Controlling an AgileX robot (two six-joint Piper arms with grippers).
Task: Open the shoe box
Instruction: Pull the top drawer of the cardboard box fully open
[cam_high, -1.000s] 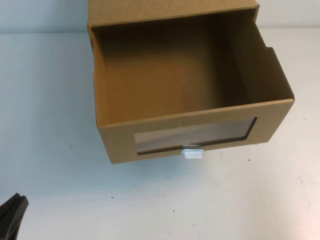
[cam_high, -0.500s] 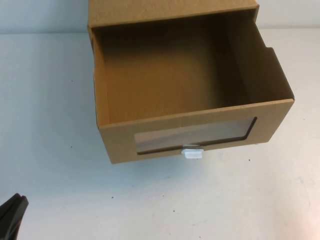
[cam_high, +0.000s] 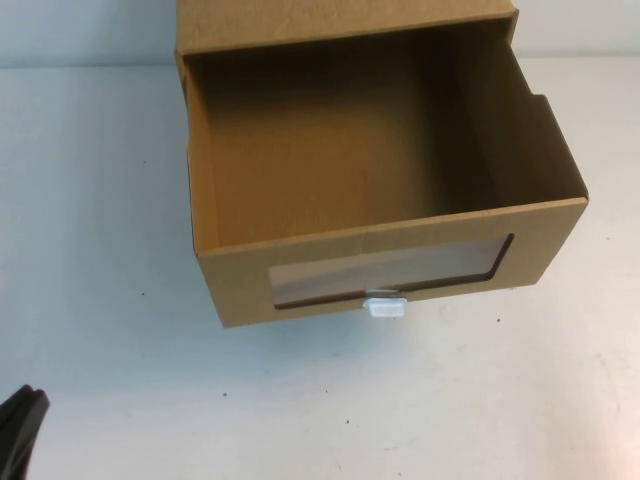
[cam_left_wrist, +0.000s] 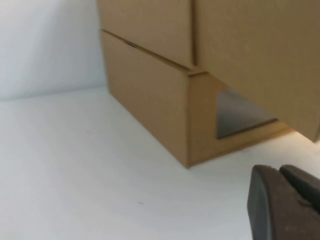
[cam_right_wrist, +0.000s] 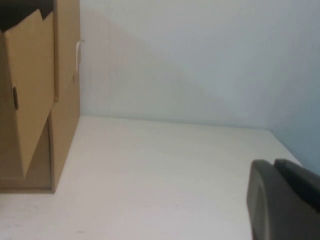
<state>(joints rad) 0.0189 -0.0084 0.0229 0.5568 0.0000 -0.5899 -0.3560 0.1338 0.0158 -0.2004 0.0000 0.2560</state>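
The brown cardboard shoe box (cam_high: 340, 22) stands far centre, its drawer (cam_high: 310, 150) slid well out toward the near side. The drawer front has a clear window (cam_high: 390, 268) and a white tab (cam_high: 385, 305)

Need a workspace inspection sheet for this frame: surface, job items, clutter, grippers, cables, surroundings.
Surface: white table, matte.
Job's things: cardboard shoe box; its drawer is pulled out toward the robot and is empty inside. The drawer front has a clear window with a white pull tab at its lower edge.
Clutter: nothing seen.
Grippers: left gripper shut, low at the table's near-left corner, holding nothing. Right gripper shut, outside the high view, apart from the box, holding nothing.
Cables: nothing seen.
Surroundings: plain pale wall behind the table.
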